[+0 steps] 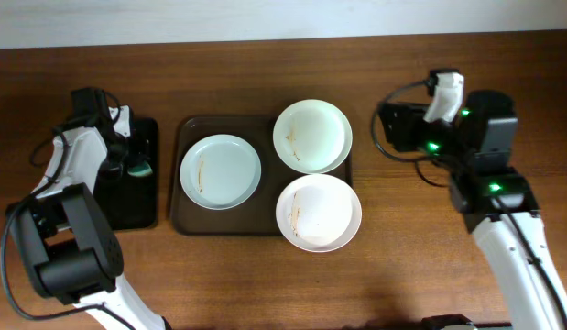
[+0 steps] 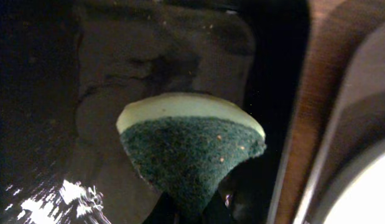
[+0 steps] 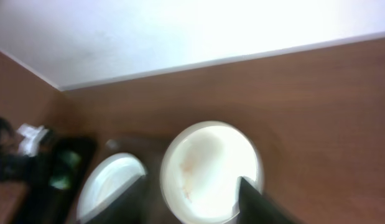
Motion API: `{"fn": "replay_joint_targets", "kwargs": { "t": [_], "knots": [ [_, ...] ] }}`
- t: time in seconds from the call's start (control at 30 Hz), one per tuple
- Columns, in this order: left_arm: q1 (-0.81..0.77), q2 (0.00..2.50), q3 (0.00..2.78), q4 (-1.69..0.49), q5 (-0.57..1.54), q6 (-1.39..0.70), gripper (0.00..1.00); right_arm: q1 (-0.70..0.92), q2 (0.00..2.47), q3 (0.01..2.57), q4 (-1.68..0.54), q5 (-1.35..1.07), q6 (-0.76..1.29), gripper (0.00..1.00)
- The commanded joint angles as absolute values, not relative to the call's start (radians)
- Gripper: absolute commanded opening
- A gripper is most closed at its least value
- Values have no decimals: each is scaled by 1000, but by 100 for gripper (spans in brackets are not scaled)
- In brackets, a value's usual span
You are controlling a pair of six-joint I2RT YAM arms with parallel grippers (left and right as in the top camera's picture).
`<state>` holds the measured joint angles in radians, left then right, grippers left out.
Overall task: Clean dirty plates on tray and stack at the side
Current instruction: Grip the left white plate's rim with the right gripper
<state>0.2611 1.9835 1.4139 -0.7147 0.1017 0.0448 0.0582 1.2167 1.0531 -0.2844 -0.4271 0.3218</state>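
Three plates lie on the brown tray [image 1: 196, 220]: a pale blue-grey plate [image 1: 220, 171] at the left, a white plate [image 1: 311, 136] at the far right and a white plate [image 1: 318, 212] at the near right, each with faint brown smears. My left gripper [image 1: 136, 163] is over the small black tray, shut on a green and yellow sponge [image 2: 192, 155]; its fingers [image 2: 198, 213] pinch the sponge's lower end. My right gripper [image 1: 391, 128] is open and empty, just right of the far white plate. Its fingers [image 3: 192, 205] frame that plate [image 3: 211, 168], with the blue-grey plate [image 3: 108, 183] at the left.
A narrow black tray [image 1: 141, 206] lies left of the brown tray and shows dark and wet in the left wrist view [image 2: 68, 124]. The table's far edge meets a white wall [image 3: 180, 31]. Bare wood lies right of the tray [image 1: 411, 238].
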Motion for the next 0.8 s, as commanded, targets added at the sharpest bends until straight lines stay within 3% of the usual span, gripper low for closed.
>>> {"fn": "replay_joint_targets", "kwargs": {
  "t": [0.0,0.07,0.2,0.4,0.53,0.67,0.77],
  "knots": [
    [263,1884,1484,-770,116,49,1,247,1244,1066,-217,-329,476,23],
    [263,1846,1516,-826,116,49,1,387,1320,1066,-173,-248,508,20],
    [263,1769,1537,-869,116,49,1,510,1556,1172,-178,-257,567,18],
    [263,1737,1537,-918,116,49,1,579,2020,1771,-680,-253,472,17],
    [263,1737,1537,-929,117,49,1,590,2095,1785,-744,-253,492,18],
    [262,1737,1537,-929,117,38,1,598,2171,1783,-775,-254,490,32],
    [262,1737,1537,-929,117,37,1,623,2208,1783,-775,-253,491,34]
  ]
}}
